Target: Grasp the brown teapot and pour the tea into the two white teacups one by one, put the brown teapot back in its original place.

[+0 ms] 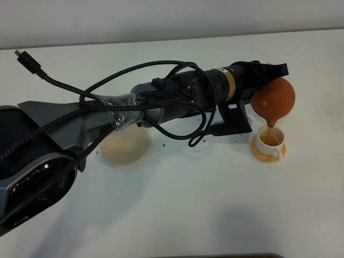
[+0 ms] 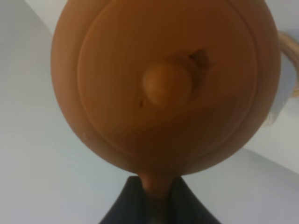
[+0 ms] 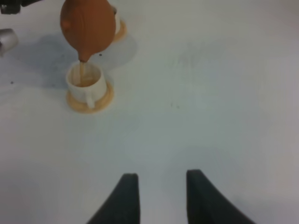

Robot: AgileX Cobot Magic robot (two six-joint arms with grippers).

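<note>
Pinched tight on the stubby handle of the brown teapot [image 1: 275, 99], the left gripper [image 1: 263, 81] held the pot up in the air at the right side of the high view. The pot was tipped, with its spout pointing down. A thin stream of tea [image 1: 273, 127] ran from the spout into a white teacup [image 1: 263, 146] just below it, and there was brown tea in the cup. That cup sat on an orange saucer [image 1: 269, 157]. From the right wrist camera, a bit of the second white teacup [image 3: 117, 22] peeked out from behind the pot. The pale round coaster [image 1: 126, 146] lay left of the middle, partly under the arm and well apart from the pot. The right gripper [image 3: 161, 186] hung over the white table [image 1: 215, 215] with its fingers apart and nothing between them.
</note>
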